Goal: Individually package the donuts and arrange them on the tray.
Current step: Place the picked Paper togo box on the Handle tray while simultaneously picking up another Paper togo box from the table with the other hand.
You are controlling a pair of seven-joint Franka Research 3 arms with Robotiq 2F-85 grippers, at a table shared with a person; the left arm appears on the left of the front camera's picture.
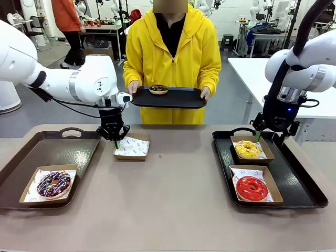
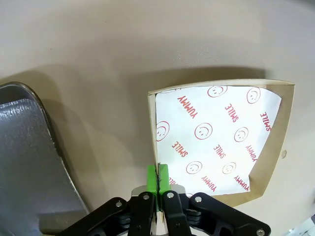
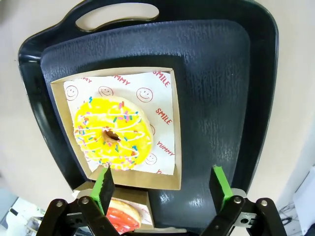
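Observation:
My left gripper (image 1: pixel 114 138) is shut on the left wall of an empty paper-lined box (image 1: pixel 132 147) on the table; the left wrist view shows its green pads (image 2: pixel 157 181) pinching the box (image 2: pixel 216 142) edge. My right gripper (image 1: pixel 269 135) hangs open just above the boxed yellow sprinkled donut (image 1: pixel 247 149) on the right tray (image 1: pixel 302 184), its fingers (image 3: pixel 161 187) apart. A boxed red donut (image 1: pixel 251 188) lies in front of it. A drizzled chocolate donut (image 1: pixel 53 184) sits boxed on the left tray (image 1: pixel 58 149). A brown donut (image 1: pixel 158 90) rests on a black tray (image 1: pixel 181 98) held by the person.
The person in a yellow hoodie stands at the far side, both hands on the black tray. The left tray's rim (image 2: pixel 29 147) lies close beside the empty box. Bare tabletop (image 1: pixel 173 199) stretches between the two trays.

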